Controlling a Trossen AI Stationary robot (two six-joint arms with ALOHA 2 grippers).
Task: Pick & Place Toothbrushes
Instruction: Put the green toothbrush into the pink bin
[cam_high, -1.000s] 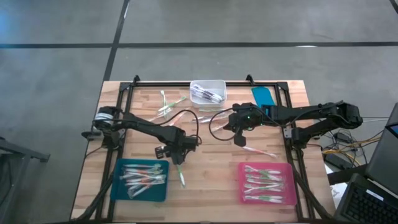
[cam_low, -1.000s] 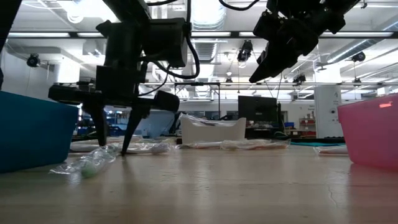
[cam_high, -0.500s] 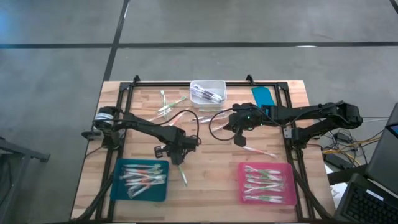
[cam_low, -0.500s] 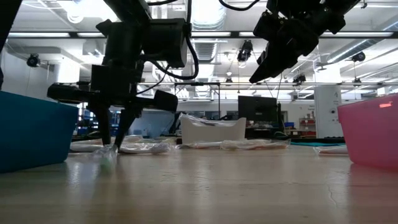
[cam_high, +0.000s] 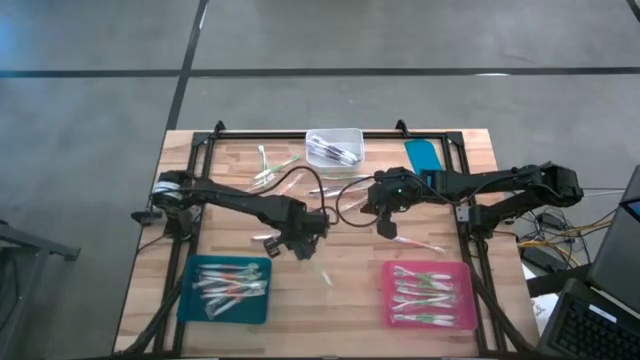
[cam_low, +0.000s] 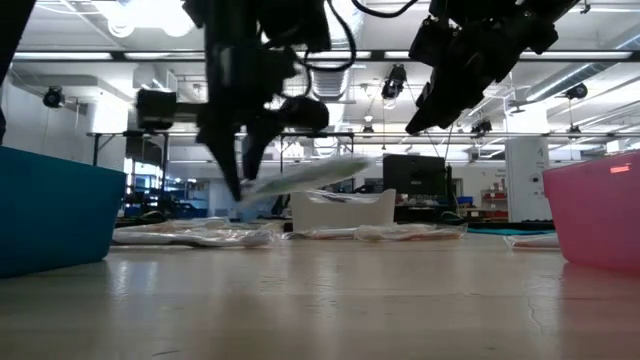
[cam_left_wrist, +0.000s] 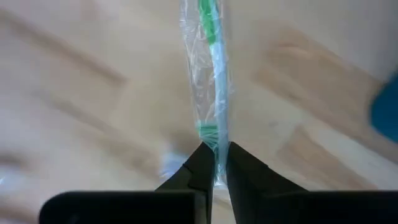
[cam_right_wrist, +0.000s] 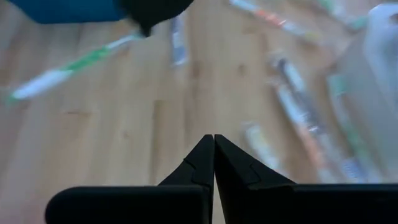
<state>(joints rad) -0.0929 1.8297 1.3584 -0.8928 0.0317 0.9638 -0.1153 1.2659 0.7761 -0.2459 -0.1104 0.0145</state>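
My left gripper (cam_high: 300, 246) hangs over the table's middle, shut on a clear-wrapped toothbrush with green accents (cam_high: 322, 270), which shows lifted in the low view (cam_low: 300, 178). My right gripper (cam_high: 387, 228) hovers shut and empty right of centre, above the table. More toothbrushes (cam_high: 415, 243) lie flat on the wood at the far left (cam_high: 275, 165) and under the right arm. Several more fill the teal tray (cam_high: 190, 300), the pink tray (cam_high: 388, 300) and the white bin (cam_high: 334, 147). My left gripper pinches the toothbrush near one end (cam_left_wrist: 216, 138) between its two fingers (cam_left_wrist: 200, 163). The fingers come from above, pointing down, and lie across it. The toothbrush is lifted clear of the table and sticks out sideways toward the near right, its free end (cam_low: 360, 163) slightly raised.
A flat teal piece (cam_high: 422, 155) lies at the far right beside the white bin. A black frame (cam_high: 200, 150) borders the table. Cables (cam_high: 300, 190) loop between the arms. Bare wood (cam_high: 330, 300) lies between the two trays.
My left gripper has shut on the toothbrush that lay near the teal tray's right side, then risen and gone toward the table's right. The toothbrush is lifted clear of the wood and has swung about, its free end now pointing to the near right.
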